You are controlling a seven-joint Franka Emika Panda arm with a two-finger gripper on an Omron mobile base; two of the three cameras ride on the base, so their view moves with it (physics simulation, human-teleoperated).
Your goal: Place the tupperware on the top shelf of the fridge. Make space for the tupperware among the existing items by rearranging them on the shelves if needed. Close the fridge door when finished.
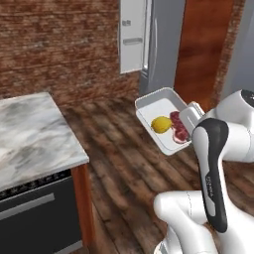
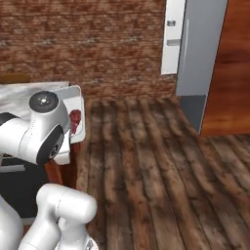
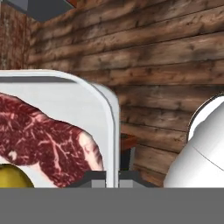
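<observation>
The gripper [image 3: 112, 177] is clamped on the rim of the tupperware [image 1: 158, 110], its two tips pinching the white edge. The tray is held up above the wooden floor [image 1: 124, 163] — lemon [image 1: 161, 124] and meat [image 1: 178, 127] inside — short of the fridge [image 1: 158, 44].

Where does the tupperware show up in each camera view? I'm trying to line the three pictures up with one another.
Left base view: the tupperware is right of centre, held above the wooden floor.
Right base view: it sits at the left edge, mostly hidden behind the arm's joint.
Hand view: its rim and tray take up the left half, with the gripper shut on the rim.
Shared landmark: the red meat.
</observation>
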